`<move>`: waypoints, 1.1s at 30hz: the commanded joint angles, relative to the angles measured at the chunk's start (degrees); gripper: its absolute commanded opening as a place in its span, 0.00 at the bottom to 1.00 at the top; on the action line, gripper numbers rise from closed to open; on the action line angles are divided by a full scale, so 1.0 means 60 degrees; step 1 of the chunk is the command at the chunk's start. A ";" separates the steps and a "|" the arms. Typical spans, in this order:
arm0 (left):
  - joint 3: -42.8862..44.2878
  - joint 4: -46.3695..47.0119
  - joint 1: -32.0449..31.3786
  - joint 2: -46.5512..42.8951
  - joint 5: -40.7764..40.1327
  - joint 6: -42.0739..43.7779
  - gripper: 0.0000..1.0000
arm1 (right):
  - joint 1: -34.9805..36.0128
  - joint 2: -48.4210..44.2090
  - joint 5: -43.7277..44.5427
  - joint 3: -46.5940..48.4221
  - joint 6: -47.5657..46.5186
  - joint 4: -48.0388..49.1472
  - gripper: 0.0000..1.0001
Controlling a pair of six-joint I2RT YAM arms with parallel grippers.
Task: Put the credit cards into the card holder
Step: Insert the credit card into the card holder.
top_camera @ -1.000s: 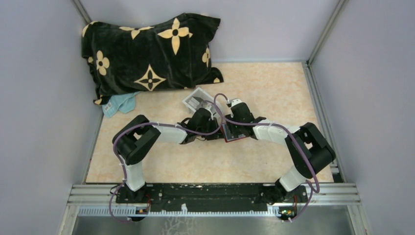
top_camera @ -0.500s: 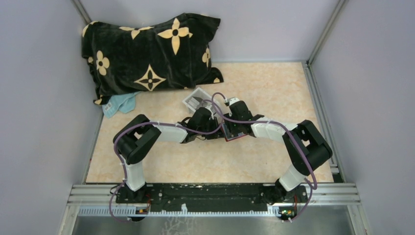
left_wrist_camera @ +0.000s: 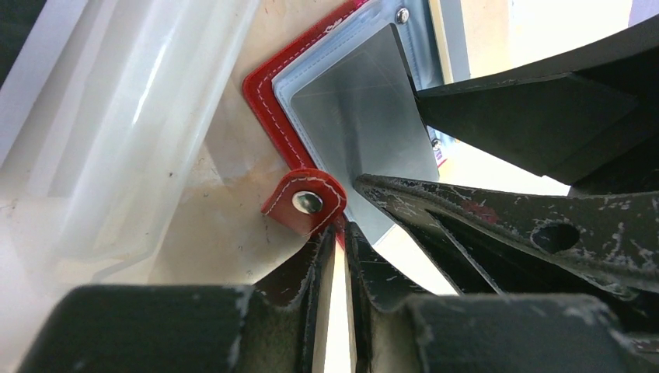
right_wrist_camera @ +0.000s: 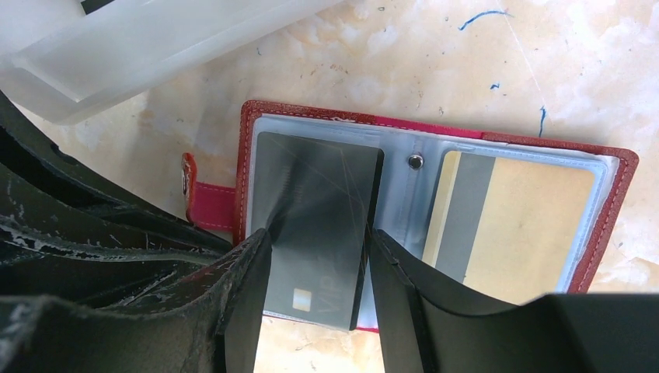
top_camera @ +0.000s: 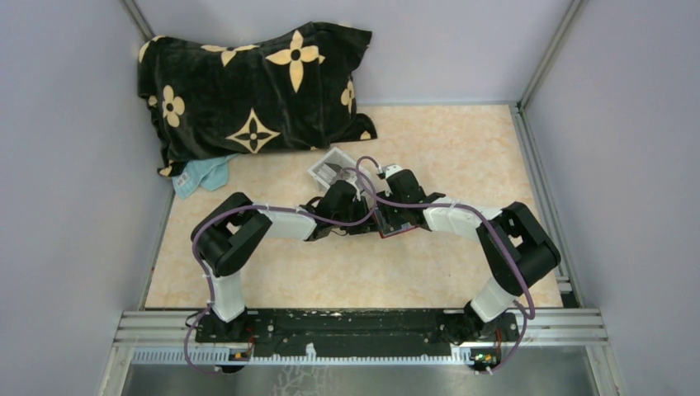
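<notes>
One grey card, clamped in my right end effector, is partway inside the red holder, which my left end effector seems to pinch steady.

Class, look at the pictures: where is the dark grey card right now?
Right wrist view: the grey card sits between the right gripper's fingers, over the left half of the open red holder, left of the tan card.
</notes>
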 commanded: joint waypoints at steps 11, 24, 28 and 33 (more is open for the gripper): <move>-0.1294 -0.3163 0.0364 0.0244 -0.1893 0.0780 0.21 | 0.0315 -0.0661 0.0773 0.0408 0.0537 0.0042 0.54; -0.1679 -0.3622 0.0379 -0.1546 -0.1975 0.0502 0.35 | 0.0316 -0.1243 0.0898 0.0503 0.0560 -0.0069 0.55; -0.1854 -0.3829 0.0298 -0.2631 -0.1715 0.0145 0.40 | 0.0315 -0.1655 0.0818 0.0673 0.0556 -0.0170 0.55; -0.1748 -0.5048 -0.0057 -0.4565 -0.2719 -0.0398 0.44 | 0.0399 -0.1755 0.0686 0.1467 0.0495 -0.0394 0.55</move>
